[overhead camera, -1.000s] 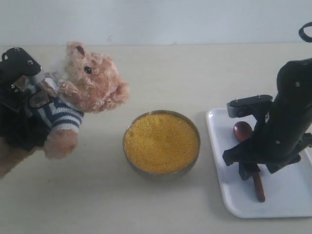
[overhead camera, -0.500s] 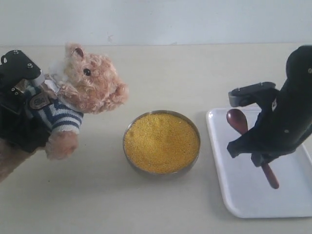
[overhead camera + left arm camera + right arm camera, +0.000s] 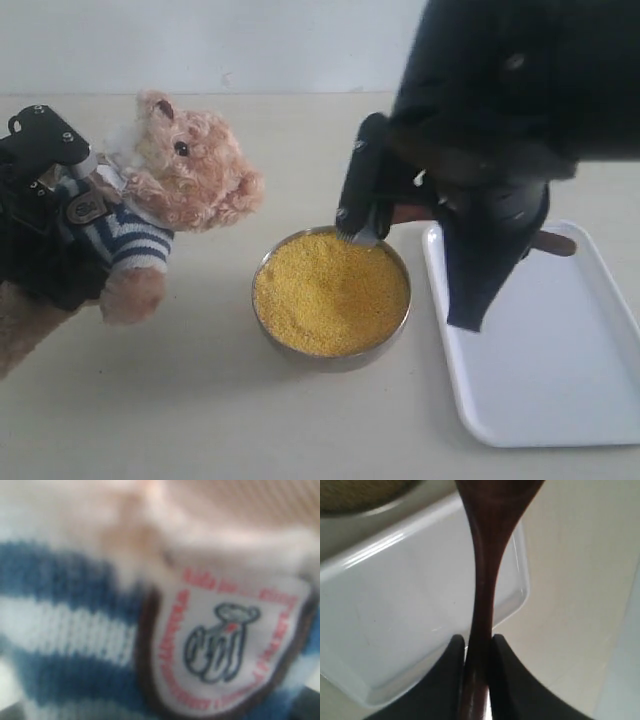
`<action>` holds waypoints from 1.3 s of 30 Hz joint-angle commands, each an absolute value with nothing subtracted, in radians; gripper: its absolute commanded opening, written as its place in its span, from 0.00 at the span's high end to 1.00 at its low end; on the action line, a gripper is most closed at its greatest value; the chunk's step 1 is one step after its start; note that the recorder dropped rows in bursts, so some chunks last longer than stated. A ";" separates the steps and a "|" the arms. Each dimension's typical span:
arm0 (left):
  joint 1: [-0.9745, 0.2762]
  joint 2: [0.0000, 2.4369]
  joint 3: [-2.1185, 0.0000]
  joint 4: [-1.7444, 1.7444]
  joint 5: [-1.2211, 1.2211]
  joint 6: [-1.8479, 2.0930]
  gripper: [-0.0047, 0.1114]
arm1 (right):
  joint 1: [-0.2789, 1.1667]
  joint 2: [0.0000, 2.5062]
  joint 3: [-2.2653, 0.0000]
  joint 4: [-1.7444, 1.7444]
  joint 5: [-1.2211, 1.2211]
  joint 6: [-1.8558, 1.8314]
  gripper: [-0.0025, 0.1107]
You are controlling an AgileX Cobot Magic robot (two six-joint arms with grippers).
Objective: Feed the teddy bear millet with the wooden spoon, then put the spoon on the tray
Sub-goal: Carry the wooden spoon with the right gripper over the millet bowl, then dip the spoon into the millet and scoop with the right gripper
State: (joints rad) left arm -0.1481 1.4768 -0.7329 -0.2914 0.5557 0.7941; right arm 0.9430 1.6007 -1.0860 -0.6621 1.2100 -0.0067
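The teddy bear (image 3: 185, 170) leans toward the metal bowl of millet (image 3: 330, 292). My left gripper (image 3: 62, 185) is shut on its striped torso. The left wrist view shows only the striped shirt and chest badge (image 3: 225, 645), very close and blurred. My right gripper (image 3: 479, 642) is shut on the slim handle of the wooden spoon (image 3: 482, 580), which is lifted off the tray (image 3: 395, 605). In the exterior view the handle's end (image 3: 555, 243) sticks out over the tray (image 3: 560, 400). The spoon's bowl end is hidden behind the right arm (image 3: 500, 90), near the millet bowl's far rim.
The right arm is raised close to the exterior camera and hides much of the table behind the bowl and tray. The bowl's rim (image 3: 365, 505) shows at one corner of the right wrist view, just beyond the tray. A pale wall runs along the table's far edge.
My right gripper has lifted the spoon off the tray and carried it left toward the millet bowl, the arm rising toward the camera. The bear and left gripper have hardly moved.
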 commanded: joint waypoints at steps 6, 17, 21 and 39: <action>-0.150 1.475 -0.732 -0.307 0.524 0.786 0.93 | 1.120 1.736 -1.093 -0.955 1.221 -0.030 0.98; -0.150 1.475 -0.732 -0.326 0.519 0.786 0.93 | 1.085 1.834 -1.085 -1.091 1.221 0.000 0.98; -0.150 1.475 -0.732 -0.326 0.507 0.786 0.93 | 1.087 1.838 -0.963 -1.114 1.221 0.000 0.98; -0.150 1.475 -0.732 -0.326 0.494 0.786 0.93 | 1.186 1.836 -0.920 -1.000 1.166 -0.080 0.98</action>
